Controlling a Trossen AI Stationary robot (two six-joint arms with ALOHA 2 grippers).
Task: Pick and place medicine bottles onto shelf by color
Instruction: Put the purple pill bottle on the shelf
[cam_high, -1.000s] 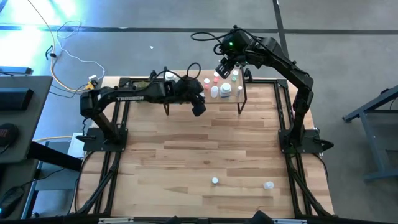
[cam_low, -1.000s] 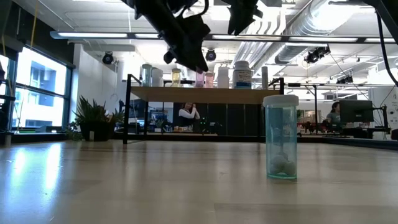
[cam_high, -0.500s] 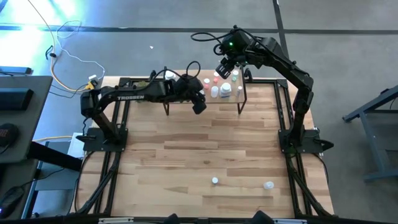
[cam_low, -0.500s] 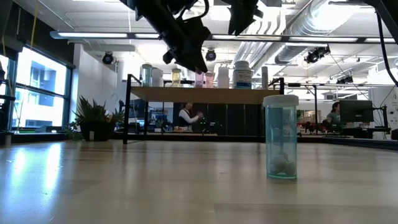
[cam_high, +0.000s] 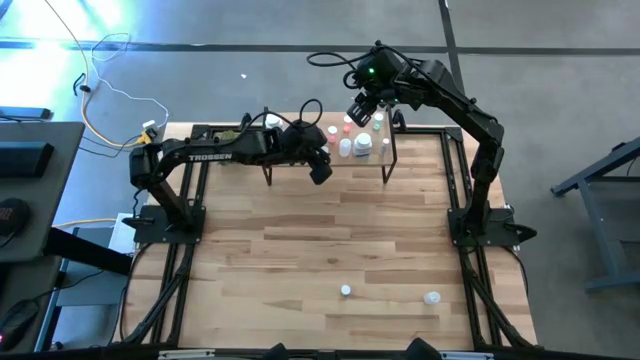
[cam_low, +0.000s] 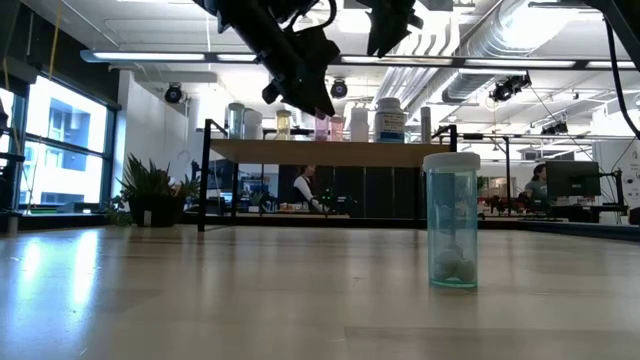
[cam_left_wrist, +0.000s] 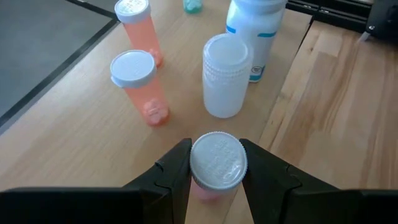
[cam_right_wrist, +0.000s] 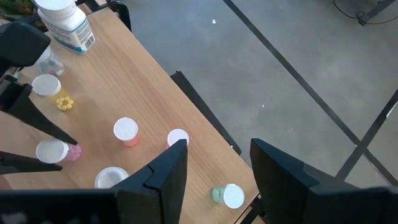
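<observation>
The shelf (cam_high: 375, 152) stands at the table's far middle, with several bottles on it: pink ones (cam_left_wrist: 140, 87), a clear one (cam_left_wrist: 225, 74), a large white one (cam_left_wrist: 258, 31), a yellow one (cam_right_wrist: 50, 87) and a green one (cam_right_wrist: 227, 196). My left gripper (cam_left_wrist: 217, 168) is over the shelf's near edge (cam_high: 320, 172), shut on a pink bottle with a white cap (cam_left_wrist: 217, 163). My right gripper (cam_right_wrist: 217, 180) is open and empty, high above the shelf's far edge (cam_high: 360, 108). My left gripper pinches the pink bottle between its two fingers (cam_left_wrist: 177, 168), one on each side of the white cap's rim (cam_left_wrist: 194, 163). The fingers come from above, slanting down. The bottle stays upright. I cannot tell whether its base stands on the shelf board.
On the near part of the table stand a white-capped bottle (cam_high: 345, 290) and a clear bottle with a white cap (cam_low: 451, 220), also seen from above (cam_high: 431, 297). Black frame rails run along the table's left and right sides. A plant (cam_low: 150, 195) and people show beyond the table.
</observation>
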